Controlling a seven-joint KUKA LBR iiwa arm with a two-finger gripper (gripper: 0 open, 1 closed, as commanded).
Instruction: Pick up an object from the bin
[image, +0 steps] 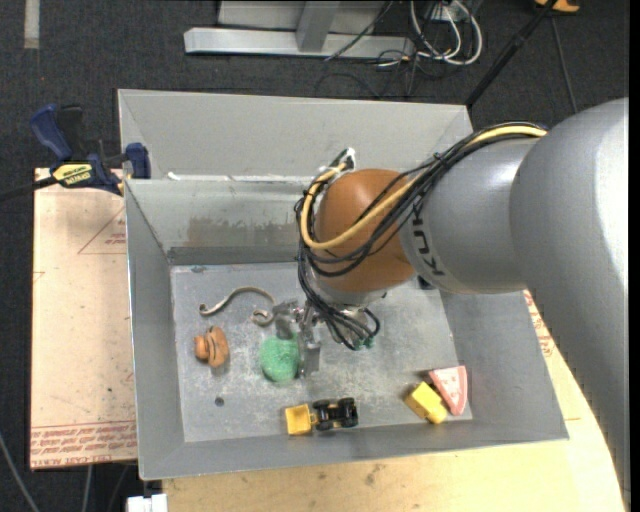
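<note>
My gripper (303, 345) hangs below the orange wrist cover in the middle of the bin, its metal fingers reaching down to the right edge of a green lumpy thing (277, 359). The fingers look close together and touch or overlap the green thing; whether they grip it I cannot tell. A thin curved brownish strip (236, 298) lies just left of the gripper. A small yellow and black toy vehicle (321, 415) sits in front of the gripper, near the bin's front wall.
A brown ridged lump (211, 347) lies at the left of the bin floor. At the front right lie a yellow block (427, 402) and a pink and white wedge (451, 387). The arm and its cables cover the bin's right rear part.
</note>
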